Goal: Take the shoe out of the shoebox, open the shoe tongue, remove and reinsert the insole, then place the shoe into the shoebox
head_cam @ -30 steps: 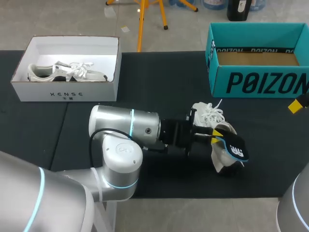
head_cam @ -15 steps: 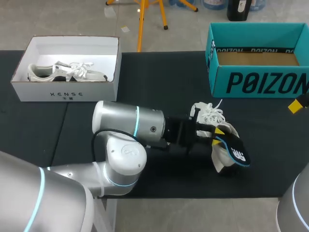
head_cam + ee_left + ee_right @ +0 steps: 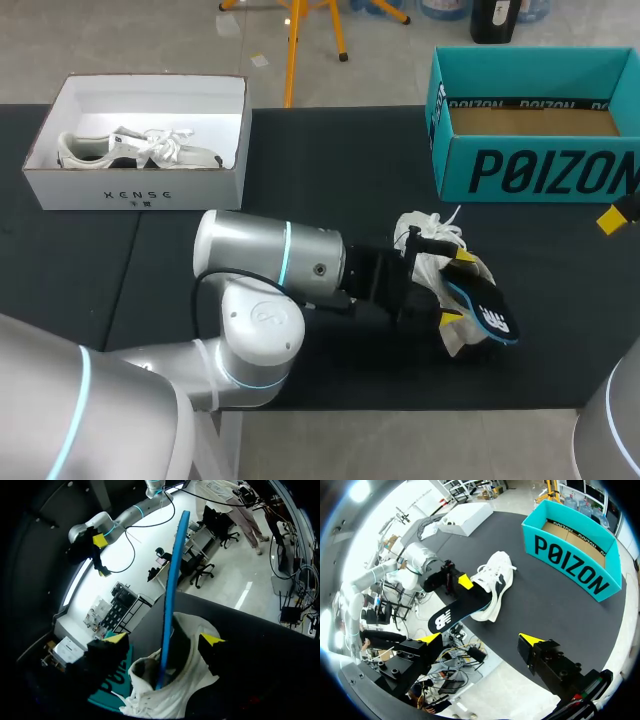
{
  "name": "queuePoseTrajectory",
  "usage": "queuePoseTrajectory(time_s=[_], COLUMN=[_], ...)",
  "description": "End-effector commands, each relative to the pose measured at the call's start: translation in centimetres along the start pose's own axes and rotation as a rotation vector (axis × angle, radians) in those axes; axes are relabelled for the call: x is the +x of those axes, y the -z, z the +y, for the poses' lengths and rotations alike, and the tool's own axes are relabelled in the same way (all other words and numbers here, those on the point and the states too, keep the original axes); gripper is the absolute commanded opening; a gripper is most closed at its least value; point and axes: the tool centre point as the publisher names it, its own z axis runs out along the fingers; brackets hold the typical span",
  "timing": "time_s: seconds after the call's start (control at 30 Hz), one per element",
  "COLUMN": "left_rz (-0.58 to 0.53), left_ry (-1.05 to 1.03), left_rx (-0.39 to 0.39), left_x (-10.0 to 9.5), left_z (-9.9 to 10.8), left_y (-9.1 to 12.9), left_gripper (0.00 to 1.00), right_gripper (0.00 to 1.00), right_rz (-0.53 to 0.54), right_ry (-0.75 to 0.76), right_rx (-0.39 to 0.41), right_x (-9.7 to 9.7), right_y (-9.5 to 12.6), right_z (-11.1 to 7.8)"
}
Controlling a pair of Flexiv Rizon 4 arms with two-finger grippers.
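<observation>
Head view: on the dark desk (image 3: 330, 170) a white shoe (image 3: 428, 240) is seen lying at about 4 o'clock, outside both boxes. A dark insole (image 3: 488, 308) with a blue rim sticks out of its opening toward 4 o'clock. The left end effector (image 3: 457, 288) is placed over the shoe's opening, with its yellow tips spread apart on either side of the insole. The teal shoebox (image 3: 540, 170) is set open at 2 o'clock, and a white box (image 3: 140, 185) at 10 o'clock is seen to hold a second shoe (image 3: 140, 148).

Left wrist view: the insole is shown edge-on, standing upright between the fingers, with its lower end tucked into the shoe. A gap is left between it and each finger, so nothing is gripped. The teal shoebox is glimpsed beyond the shoe.

Right wrist view: the right end effector (image 3: 480, 639) is held high above the desk, well apart from the shoe. Its fingers are spread wide with nothing between them. Ahead of it the shoe is seen with the insole jutting out, and the left end effector is just beside it
</observation>
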Motion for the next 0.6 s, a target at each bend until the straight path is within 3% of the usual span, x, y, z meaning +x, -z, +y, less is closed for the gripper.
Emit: queuePoseTrajectory(time_s=[0.03, 0.07, 0.1, 0.13, 0.17, 0.27, 0.3, 0.33, 0.37, 0.6], left_rz=[-0.002, -0.003, 0.001, 0.003, 0.009, 0.015, 0.017, 0.018, 0.019, 0.032], left_ry=[-0.007, -0.007, -0.01, -0.01, -0.01, -0.005, -0.002, 0.0, 0.0, -0.004], left_rx=[0.007, 0.009, 0.009, 0.01, 0.01, 0.008, 0.008, 0.01, 0.013, 0.03], left_x=[-0.5, -0.57, -0.57, -0.53, -0.46, -0.19, -0.15, -0.11, -0.13, 0.0], left_z=[-0.02, -0.14, -0.23, -0.32, -0.36, -0.2, -0.19, -0.23, -0.3, -0.35], left_y=[-1.12, -1.12, -1.1, -1.06, -1.03, -0.95, -0.98, -1.03, -1.09, -1.32], left_gripper=[0.46, 0.49, 0.6, 0.62, 0.56, 0.29, 0.24, 0.07, 0.0, 0.0], right_gripper=[1.0, 1.0, 1.0, 1.0, 1.0, 1.0, 1.0, 1.0, 1.0, 1.0], right_rz=[-0.001, -0.001, -0.001, -0.001, -0.001, -0.001, -0.001, -0.001, -0.001, -0.001], right_ry=[-0.001, -0.001, -0.001, -0.001, -0.001, -0.001, -0.001, -0.001, -0.001, -0.001], right_rx=[0.003, 0.003, 0.003, 0.003, 0.003, 0.003, 0.003, 0.003, 0.003, 0.003], right_x=[-0.05, -0.05, -0.05, -0.05, -0.05, -0.05, -0.05, -0.05, -0.05, -0.05], right_y=[-0.07, -0.07, -0.07, -0.07, -0.07, -0.07, -0.07, -0.07, -0.07, -0.07], right_z=[0.07, 0.07, 0.07, 0.07, 0.07, 0.07, 0.07, 0.07, 0.07, 0.07])
